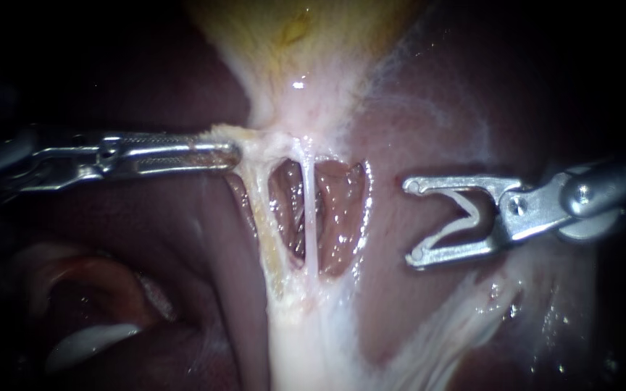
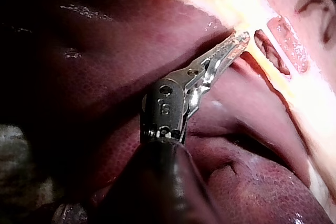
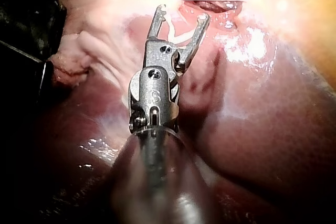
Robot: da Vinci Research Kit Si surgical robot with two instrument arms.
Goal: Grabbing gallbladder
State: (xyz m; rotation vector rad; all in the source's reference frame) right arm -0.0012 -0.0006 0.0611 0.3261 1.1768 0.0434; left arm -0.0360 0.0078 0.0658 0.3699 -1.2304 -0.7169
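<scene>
Here the left instrument [image 1: 230,154] has its jaws pressed together on the pale lower edge of the gallbladder [image 1: 306,43], and the tissue there is stretched toward them. Just below the gallbladder, two tubes [image 1: 310,217] cross an open window over the liver [image 1: 204,239]. Across that window, below the gallbladder's other side, the right instrument [image 1: 412,221] holds its jaws spread, gripping no tissue.

Bare liver [image 1: 384,217] free ahead of right instrument [image 1: 413,221], taut tube [image 1: 310,217] beyond, left instrument [image 1: 232,154] gripping gallbladder [image 1: 313,51] opposite
</scene>
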